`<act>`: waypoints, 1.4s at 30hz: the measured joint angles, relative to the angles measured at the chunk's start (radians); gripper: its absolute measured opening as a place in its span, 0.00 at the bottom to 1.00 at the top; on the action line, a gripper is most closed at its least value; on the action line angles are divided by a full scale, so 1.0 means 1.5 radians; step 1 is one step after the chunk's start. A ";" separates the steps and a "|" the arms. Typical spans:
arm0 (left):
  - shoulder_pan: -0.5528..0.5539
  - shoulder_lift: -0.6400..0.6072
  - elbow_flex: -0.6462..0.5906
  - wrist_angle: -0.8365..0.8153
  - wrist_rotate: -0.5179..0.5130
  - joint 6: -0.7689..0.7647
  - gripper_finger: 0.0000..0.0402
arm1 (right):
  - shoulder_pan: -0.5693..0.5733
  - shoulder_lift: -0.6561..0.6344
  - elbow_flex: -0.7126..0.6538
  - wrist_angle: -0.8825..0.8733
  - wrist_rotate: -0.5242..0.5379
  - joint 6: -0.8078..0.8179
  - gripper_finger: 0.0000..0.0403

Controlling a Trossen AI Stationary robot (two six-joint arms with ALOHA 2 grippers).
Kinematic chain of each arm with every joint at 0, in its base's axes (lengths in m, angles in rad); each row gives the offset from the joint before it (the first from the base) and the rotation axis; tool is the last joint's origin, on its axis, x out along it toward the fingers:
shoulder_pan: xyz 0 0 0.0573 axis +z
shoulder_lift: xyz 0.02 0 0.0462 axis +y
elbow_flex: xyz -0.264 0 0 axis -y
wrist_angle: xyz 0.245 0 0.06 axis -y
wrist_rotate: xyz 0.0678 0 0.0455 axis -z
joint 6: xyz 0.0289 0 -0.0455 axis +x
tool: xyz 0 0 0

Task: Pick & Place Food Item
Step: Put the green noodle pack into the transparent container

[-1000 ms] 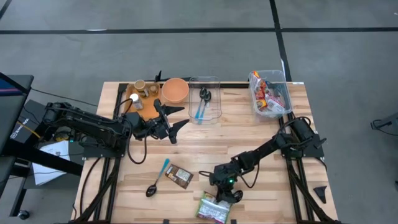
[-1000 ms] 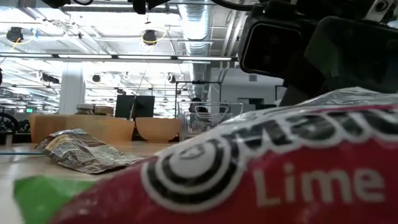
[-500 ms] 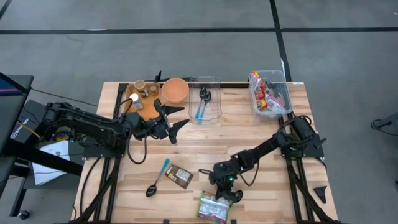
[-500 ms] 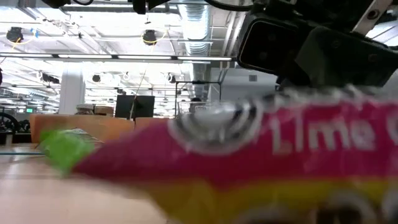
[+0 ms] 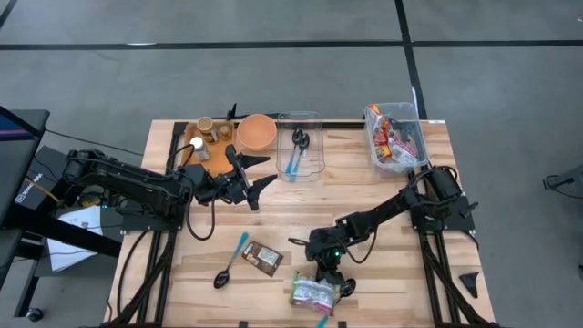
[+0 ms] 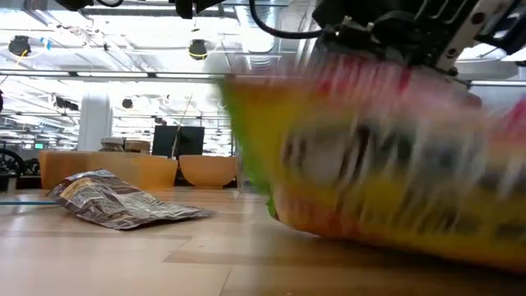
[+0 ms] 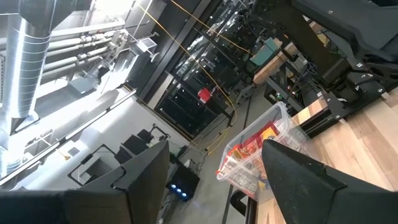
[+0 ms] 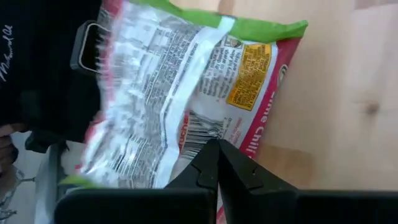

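A snack bag, red, green and yellow (image 5: 314, 293), is near the table's near edge. It fills the low view as a blur (image 6: 386, 181), and its printed back shows in the right wrist view (image 8: 180, 93). My right gripper (image 5: 328, 271) stands over it and is shut on it. My left gripper (image 5: 260, 187) is open and empty above the table's middle left, and its spread fingers show in the left wrist view (image 7: 217, 174). My right gripper pinches the bag between its two shut fingers (image 8: 214, 163), at the edge of the bag's back by the barcode (image 8: 202, 130). The fingers come from above, pointing down. The bag hangs tilted below them; I cannot tell whether its low edge touches the table.
A brown crumpled packet (image 5: 262, 258) and a blue-handled spoon (image 5: 230, 262) lie left of the bag. At the far edge stand an orange bowl (image 5: 257, 132), a clear container with utensils (image 5: 299, 155), a wooden tray with cups (image 5: 205, 141) and a clear bin of snacks (image 5: 393, 137).
My right gripper has gone a little toward the far edge with the snack bag. The bag, which lay flat with its front toward the low camera, has come up off the table on the held side, turned about and is swinging.
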 joint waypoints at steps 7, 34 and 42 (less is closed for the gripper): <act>0.000 0.000 0.000 0.000 0.000 0.000 0.62 | -0.028 -0.072 -0.001 -0.094 0.055 -0.056 0.00; 0.000 0.000 0.000 0.000 0.000 0.000 0.62 | 0.003 -0.147 0.000 -0.153 0.186 -0.037 0.39; 0.000 0.000 0.000 0.000 0.000 0.000 0.62 | 0.033 -0.128 0.001 -0.134 0.222 0.021 0.59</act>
